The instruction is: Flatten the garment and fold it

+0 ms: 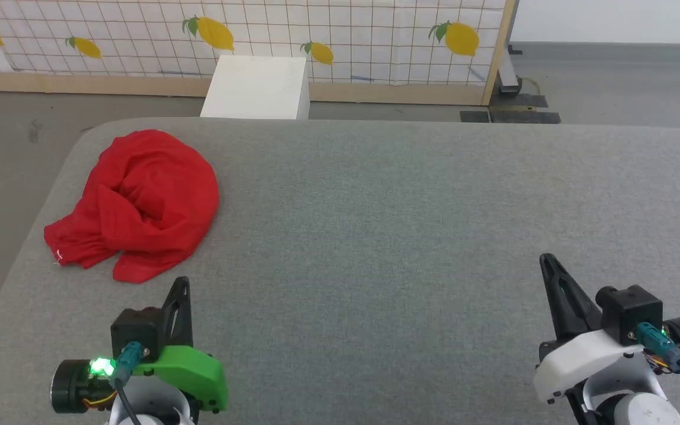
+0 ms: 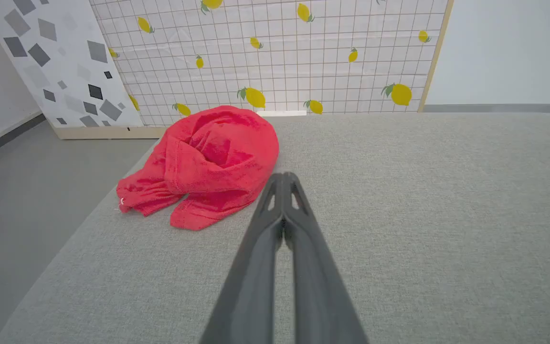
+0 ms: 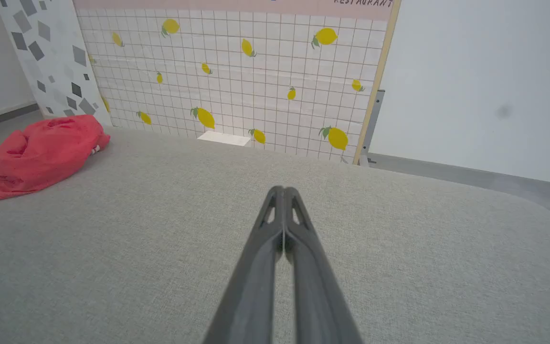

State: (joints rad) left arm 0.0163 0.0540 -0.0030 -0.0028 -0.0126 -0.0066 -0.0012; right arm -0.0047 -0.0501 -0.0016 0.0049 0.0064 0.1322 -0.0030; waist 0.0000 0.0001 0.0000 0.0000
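Note:
The garment [image 1: 136, 203] lies crumpled in a red heap near the table's far left corner; its sleeves, trim and lettering are hidden in the folds. The same heap of garment [image 2: 208, 162] rests just beyond and left of my left fingertips in the left wrist view, and the garment [image 3: 36, 155] appears far left in the right wrist view. My left gripper [image 1: 182, 283] is shut and empty, a short way in front of the heap, apart from it. My right gripper [image 1: 546, 260] is shut and empty at the lower right, far from the cloth.
The grey fabric-covered table [image 1: 387, 224] has rounded corners and its left edge runs close to the heap. A white box [image 1: 257, 88] stands on the floor behind the table, before a lemon-print panel [image 1: 340, 35]. Grey floor lies to the left.

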